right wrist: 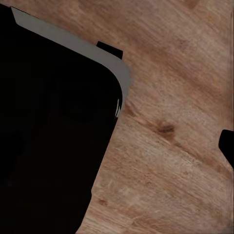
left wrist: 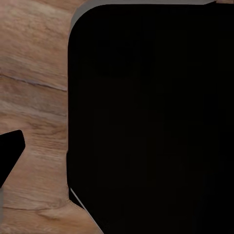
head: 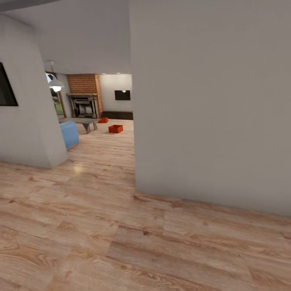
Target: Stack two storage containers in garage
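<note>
Plank floor [head: 121, 242]: light wood is seen nearest the head camera, running forward through an opening into the living room [head: 101, 105].
Wall [head: 210, 101]: 1 broad pale wall face is seen on the right, ending at a corner beside the opening.
Storage containers: 2 orange-red bins are seen far off on the living room planks; the nearer container [head: 115, 129] is set in the open, the farther container [head: 103, 120] is set just beside the low grey table [head: 83, 121].
Surroundings: a red brick fireplace [head: 84, 95], a black wall TV [head: 122, 95], a long dark cabinet [head: 117, 115], a blue seat [head: 69, 134] and a hanging lamp [head: 55, 85] are seen.
Left gripper: fingers are not made out; whether they are apart or together cannot be told. A black robot body [left wrist: 151, 122] is seen ahead of it over planks [left wrist: 34, 73].
Right gripper: state cannot be told either; a black body [right wrist: 48, 131] and planks [right wrist: 170, 122] are seen below it.
Containers relative to grippers: well apart, none held.
</note>
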